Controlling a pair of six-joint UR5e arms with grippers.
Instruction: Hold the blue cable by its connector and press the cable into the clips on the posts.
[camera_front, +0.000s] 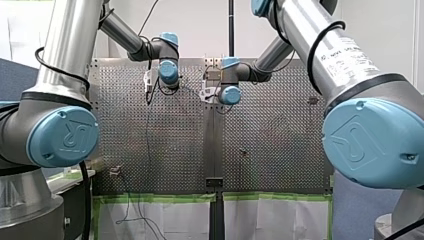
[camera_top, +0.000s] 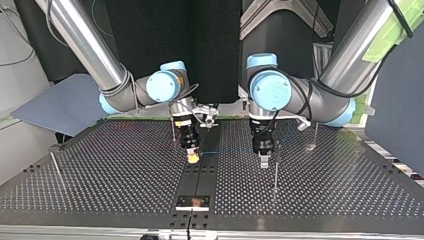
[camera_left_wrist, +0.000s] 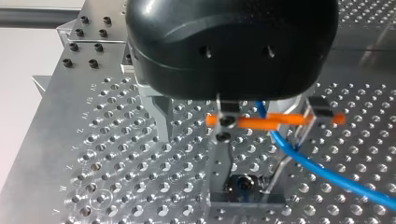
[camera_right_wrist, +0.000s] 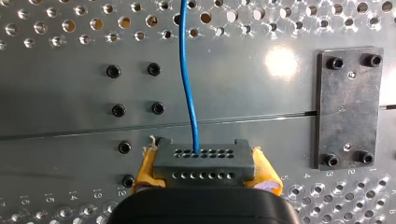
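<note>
The pinch on the connector should be firm and square, so that the line comes off it straight. The pull should be only as hard as a level, taut run needs. The cable should then go down into the clip's mouth from above, because a sideways drag would likely bend a thin post. My right gripper (camera_right_wrist: 206, 171) is closed on the grey connector (camera_right_wrist: 204, 156), with its yellow pads (camera_right_wrist: 265, 173) pressed against the two short ends and nothing else touching them. The blue cable (camera_right_wrist: 187, 79) leaves the connector's pin face and runs straight ahead, clear of the perforated table (camera_top: 100, 170). In the top view it stretches level from that grip across the table's middle seam to my left gripper (camera_top: 263, 160), which hangs just beside a slim post (camera_top: 275, 172). Whether the left gripper is spread or closed cannot be told. In the left wrist view the cable comes out from under the gripper body and passes behind an orange bar (camera_left_wrist: 275, 121) on a metal fixture. That fixture may be the clip, and whether the cable is seated there is unclear.
</note>
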